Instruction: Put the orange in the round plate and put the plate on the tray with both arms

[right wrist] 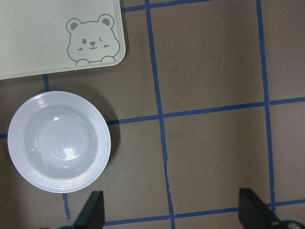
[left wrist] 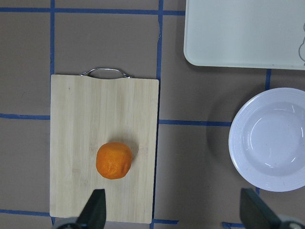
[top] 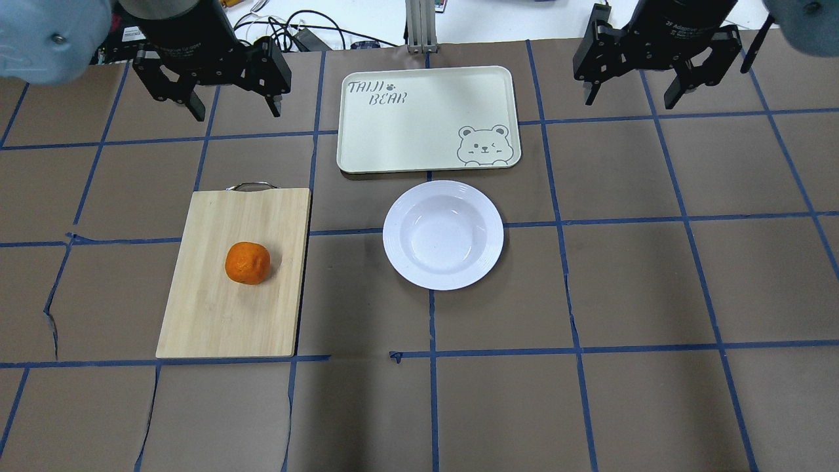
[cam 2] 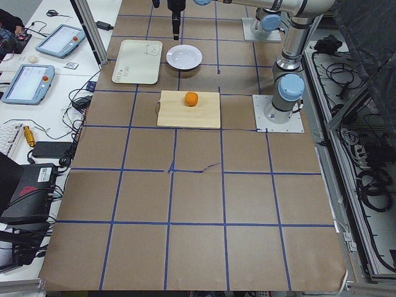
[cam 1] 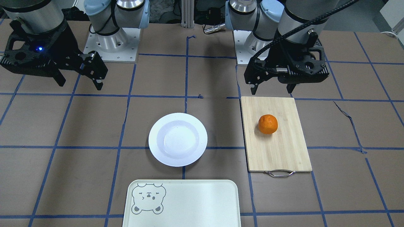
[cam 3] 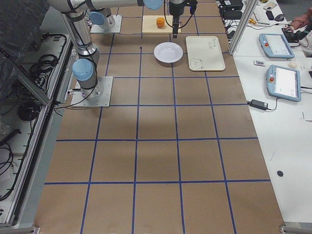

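The orange (top: 248, 263) rests on a bamboo cutting board (top: 216, 314) on the left half of the table. An empty round white plate (top: 443, 235) sits at the middle, just in front of the pale tray (top: 419, 124) with its bear face. My left gripper (top: 236, 108) hangs open above the table, well clear of the orange. On the far right my right gripper (top: 632, 97) hangs open, holding nothing. The left wrist view shows the orange (left wrist: 114, 160) above the open fingertips (left wrist: 95, 210). The right wrist view shows the plate (right wrist: 59, 141) and the tray (right wrist: 38, 38).
The board's metal handle (top: 250, 186) points toward the far side. Brown paper with blue tape lines (top: 564, 288) covers the table. Cables and a metal post (top: 419, 26) sit beyond the far edge. Tablets (cam 2: 28, 83) lie on a side desk.
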Controlling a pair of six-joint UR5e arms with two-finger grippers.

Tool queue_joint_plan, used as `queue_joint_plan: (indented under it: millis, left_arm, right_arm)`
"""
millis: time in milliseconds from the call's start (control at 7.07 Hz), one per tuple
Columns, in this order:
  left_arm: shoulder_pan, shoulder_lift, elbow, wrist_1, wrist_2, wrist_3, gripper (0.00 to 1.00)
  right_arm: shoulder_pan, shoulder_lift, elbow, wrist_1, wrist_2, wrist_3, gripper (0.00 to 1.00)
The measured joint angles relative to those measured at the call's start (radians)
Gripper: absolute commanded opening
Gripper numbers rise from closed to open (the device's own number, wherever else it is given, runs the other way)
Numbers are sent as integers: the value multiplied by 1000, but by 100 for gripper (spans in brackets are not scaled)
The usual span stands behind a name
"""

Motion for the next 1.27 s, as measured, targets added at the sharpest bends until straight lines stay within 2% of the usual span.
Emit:
queue_joint_plan:
  millis: [1273]
  left_arm:
    - [23, -17, -2, -3, -2, 0, 100]
  right_arm:
    - [1, 1, 0, 0, 1, 0, 100]
